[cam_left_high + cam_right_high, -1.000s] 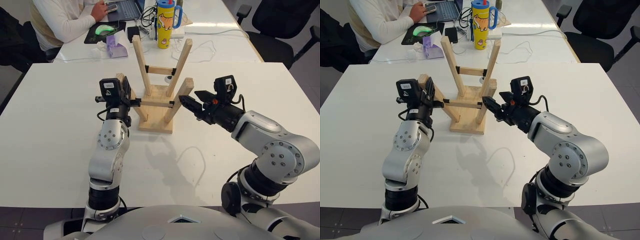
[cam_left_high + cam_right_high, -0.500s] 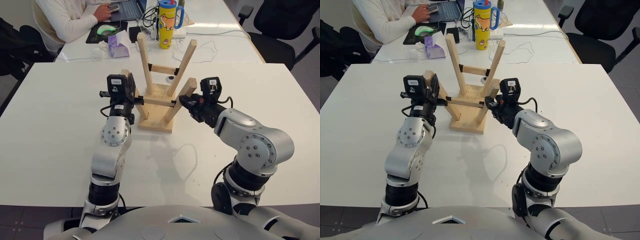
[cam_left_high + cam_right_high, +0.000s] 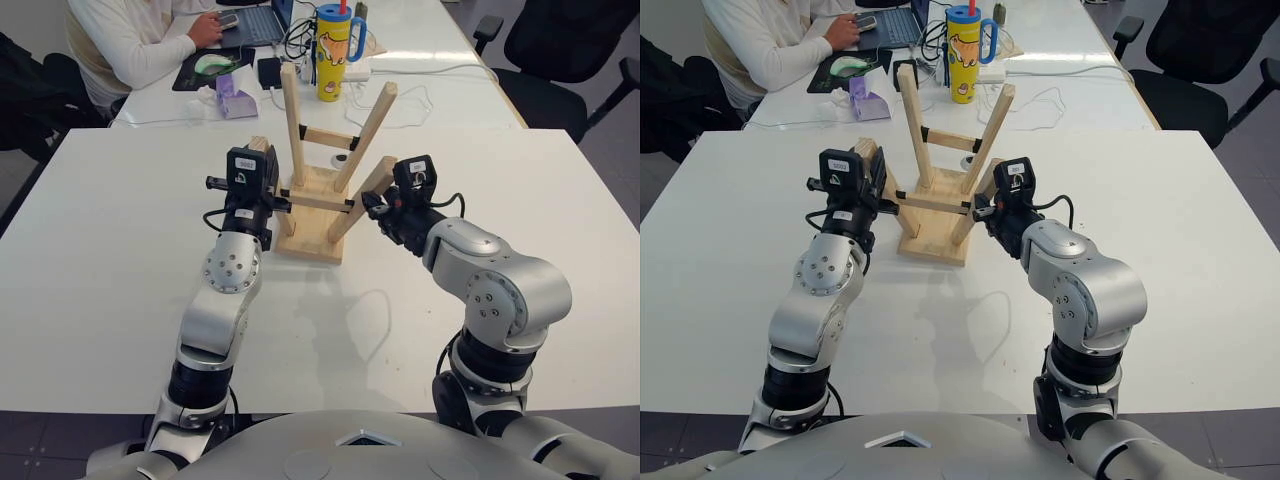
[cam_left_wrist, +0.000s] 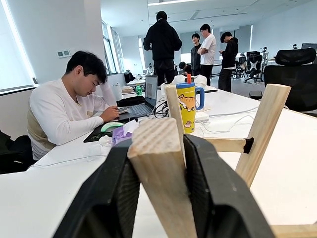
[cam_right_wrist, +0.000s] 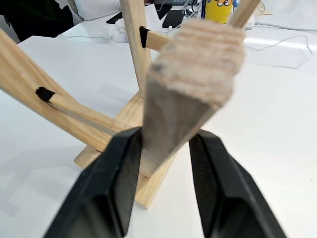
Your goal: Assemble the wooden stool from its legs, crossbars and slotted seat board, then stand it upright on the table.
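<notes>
The wooden stool (image 3: 312, 238) lies upside down on the white table (image 3: 120, 250), seat board down, legs splayed upward and joined by crossbars (image 3: 325, 138). My left gripper (image 3: 264, 188) is shut on the near left leg (image 4: 159, 171), whose cut end shows between the black fingers (image 4: 116, 196) in the left wrist view. My right gripper (image 3: 374, 205) is shut on the near right leg (image 5: 190, 79), with one finger (image 5: 119, 171) on each side of it. The two far legs (image 3: 292, 115) stand free.
A second table behind carries a yellow mug (image 3: 333, 48), a purple box (image 3: 236, 95), cables and a laptop with a seated person at it. Black office chairs (image 3: 590, 60) stand at the far right. Bare tabletop lies left, right and in front of the stool.
My right gripper has moved left to the near right leg and shut on it. The left gripper has shifted slightly right and stays on its leg. The head camera has shifted a little.
</notes>
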